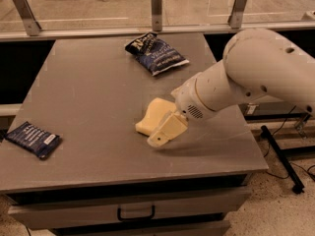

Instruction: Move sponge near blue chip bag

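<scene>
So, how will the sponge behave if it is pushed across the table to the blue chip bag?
The sponge looks like a thick foam block, so it is probably light and would squash a little. It lies flat on a broad base, so it should slide rather than roll or tip. The gripper is at its near edge.

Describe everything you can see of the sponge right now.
The sponge is a thick, pale yellow block that looks like foam, with curved sides. It rests on the grey table, right of centre. The gripper is at its near right side and covers that part. The blue chip bag lies apart from it, farther back.
</scene>
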